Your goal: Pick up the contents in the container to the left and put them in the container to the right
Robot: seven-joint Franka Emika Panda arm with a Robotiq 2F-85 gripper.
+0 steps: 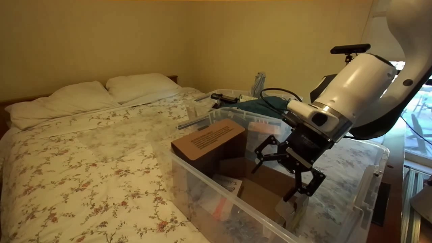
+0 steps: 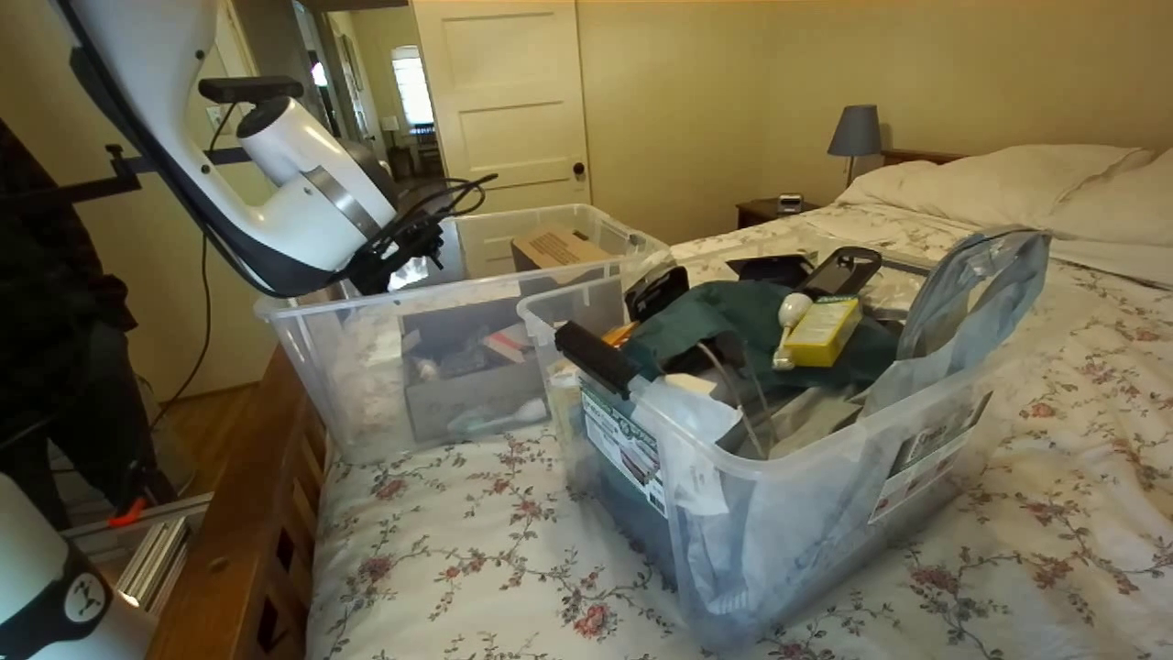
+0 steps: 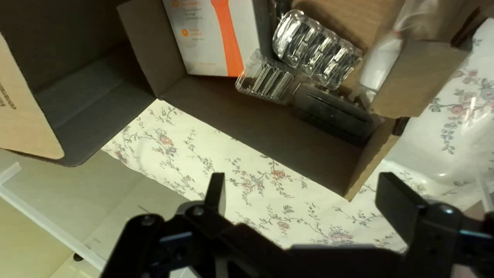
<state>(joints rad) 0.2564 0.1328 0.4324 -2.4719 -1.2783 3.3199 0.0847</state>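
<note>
Dark item (image 3: 332,114) is slanting upper-left to lower-right in wrist view, gripper (image 3: 300,189) hanging, fingers (image 3: 215,190) spread, I'm seeing flowery bedspread (image 1: 98,189), yellowish wall (image 1: 101,40).

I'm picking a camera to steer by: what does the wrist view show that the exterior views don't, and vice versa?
Only the wrist view clearly shows the dark item in the open box. Only the exterior views show the pillows and teal cloth. All three share the gripper, the open box and the floral bedding.
</note>
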